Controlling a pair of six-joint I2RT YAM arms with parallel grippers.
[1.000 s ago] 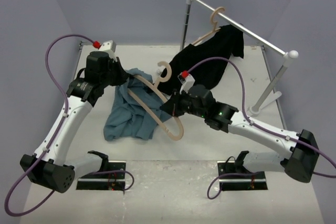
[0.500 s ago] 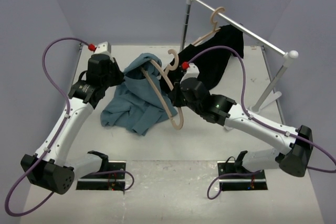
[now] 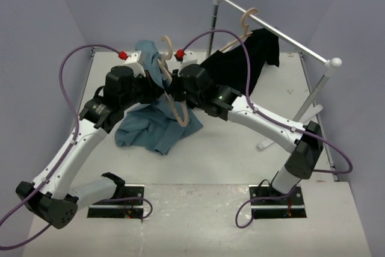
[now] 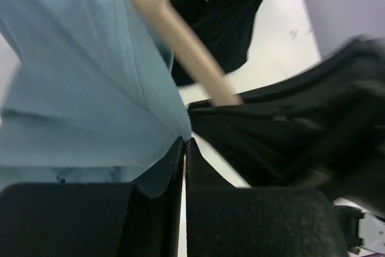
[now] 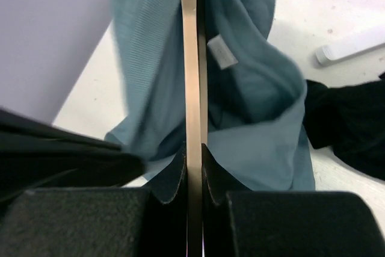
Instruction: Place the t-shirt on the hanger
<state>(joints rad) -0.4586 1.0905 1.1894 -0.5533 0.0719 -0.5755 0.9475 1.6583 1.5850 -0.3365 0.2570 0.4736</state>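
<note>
The left fingers (image 4: 179, 161) are pressed fully together, pinching a fold of the soft, dusty blue-grey cotton t-shirt (image 3: 149, 132). The pinched part is held high above the white counter (image 3: 228, 148), well away from the back wall. From there the cloth hangs down and spreads in a crumpled heap on the counter in front of the left arm.

Just right of that grip, the pale beige, wood-coloured triangular hanger (image 3: 177, 108) stands nearly upright, hook at the top, pressed against the hanging cloth. The right fingers (image 5: 180, 176) are clamped on one of its thin bars. In the right wrist view the bar runs straight up between folds of the shirt, with the shirt's small white collar label (image 5: 219, 51) just beside it. Whether the bar sits inside the neck opening cannot be told.

Further right, a black garment (image 3: 240, 67) hangs on a second beige hanger (image 3: 243, 25) from a slanted metal rail with white end caps (image 3: 283, 37).
</note>
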